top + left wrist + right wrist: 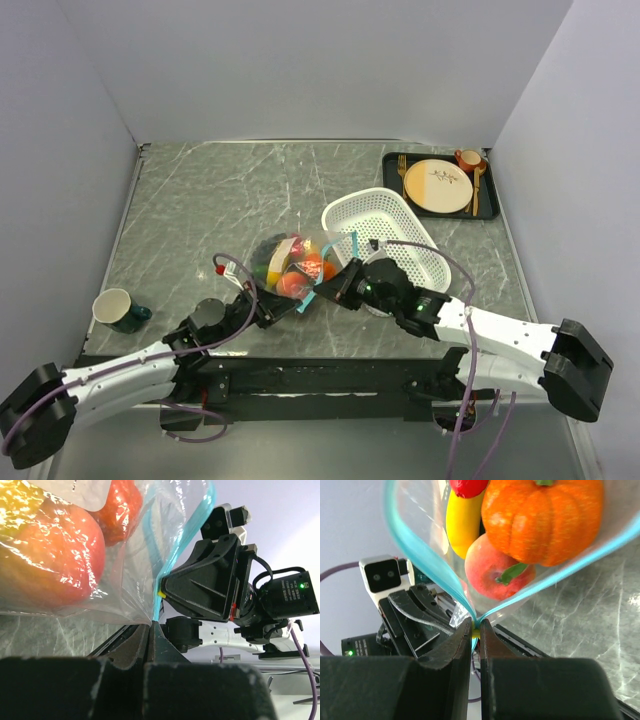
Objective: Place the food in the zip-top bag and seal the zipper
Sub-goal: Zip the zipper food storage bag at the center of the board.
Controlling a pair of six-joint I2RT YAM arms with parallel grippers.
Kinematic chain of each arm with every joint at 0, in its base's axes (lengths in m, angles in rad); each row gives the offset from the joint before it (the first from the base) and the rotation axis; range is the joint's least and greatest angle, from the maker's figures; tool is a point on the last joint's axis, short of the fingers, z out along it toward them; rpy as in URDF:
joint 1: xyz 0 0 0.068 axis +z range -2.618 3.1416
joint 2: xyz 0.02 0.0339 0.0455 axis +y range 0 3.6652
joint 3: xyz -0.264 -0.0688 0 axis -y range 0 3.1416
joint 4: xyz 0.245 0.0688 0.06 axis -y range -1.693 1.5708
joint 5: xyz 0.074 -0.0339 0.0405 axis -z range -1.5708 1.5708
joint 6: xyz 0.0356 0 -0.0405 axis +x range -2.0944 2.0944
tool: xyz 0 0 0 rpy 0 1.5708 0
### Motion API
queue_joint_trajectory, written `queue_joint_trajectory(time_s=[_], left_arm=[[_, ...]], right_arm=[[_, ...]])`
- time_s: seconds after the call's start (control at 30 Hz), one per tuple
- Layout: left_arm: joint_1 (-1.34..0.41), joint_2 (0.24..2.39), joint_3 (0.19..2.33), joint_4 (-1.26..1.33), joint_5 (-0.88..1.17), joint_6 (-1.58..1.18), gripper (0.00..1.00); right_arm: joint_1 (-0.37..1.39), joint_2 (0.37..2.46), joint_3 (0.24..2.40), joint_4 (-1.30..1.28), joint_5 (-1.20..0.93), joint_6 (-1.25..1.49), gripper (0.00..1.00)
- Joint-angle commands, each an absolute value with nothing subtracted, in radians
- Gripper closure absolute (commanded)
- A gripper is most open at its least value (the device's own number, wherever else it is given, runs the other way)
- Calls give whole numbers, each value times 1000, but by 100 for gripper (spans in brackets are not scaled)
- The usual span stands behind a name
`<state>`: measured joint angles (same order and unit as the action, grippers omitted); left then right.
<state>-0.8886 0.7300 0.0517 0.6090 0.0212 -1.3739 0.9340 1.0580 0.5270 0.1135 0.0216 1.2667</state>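
The zip-top bag (285, 255) lies between both arms with the food (302, 270) inside it. In the right wrist view I see an orange pumpkin (542, 515), a peach (495, 567), a yellow banana (461, 517) and a red chili (467, 485) through the mouth. The teal zipper (417, 557) splits into two strips that spread apart above my right gripper (476, 626), which is shut on a small yellow slider at the zipper's end. My left gripper (149, 626) is shut on the bag's lower corner, just below the zipper (175, 550), close to the right gripper (327, 290).
A white perforated basket (385, 235) stands just behind the right arm. A dark tray (392, 170) at the back right holds a beige plate (438, 185), cutlery and an orange cup (468, 158). A dark green mug (118, 310) sits at the left edge.
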Motion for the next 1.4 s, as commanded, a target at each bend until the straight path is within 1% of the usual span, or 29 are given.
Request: queue_joint_trajectory(time_s=[0.0, 0.23, 0.43, 0.7, 0.97, 1.33, 1.37], left_arm=[[-891, 654, -25, 545, 74, -1358, 99], [-891, 532, -29, 428, 51, -1367, 99], [-891, 474, -12, 341, 26, -1361, 99], [-891, 456, -6, 284, 14, -1351, 99], [-890, 448, 83, 175, 3, -1307, 99], [-890, 411, 87, 97, 3, -1316, 99], [-888, 410, 87, 83, -23, -1313, 99]], right_arm=[[873, 1014, 572, 83, 161, 1223, 100], [819, 994, 578, 71, 155, 1190, 100], [761, 994, 601, 32, 140, 1146, 100], [666, 1008, 627, 12, 100, 1072, 100], [614, 1048, 687, -18, 89, 988, 100], [482, 1121, 736, -23, 20, 919, 100], [476, 1130, 741, -21, 14, 916, 100]])
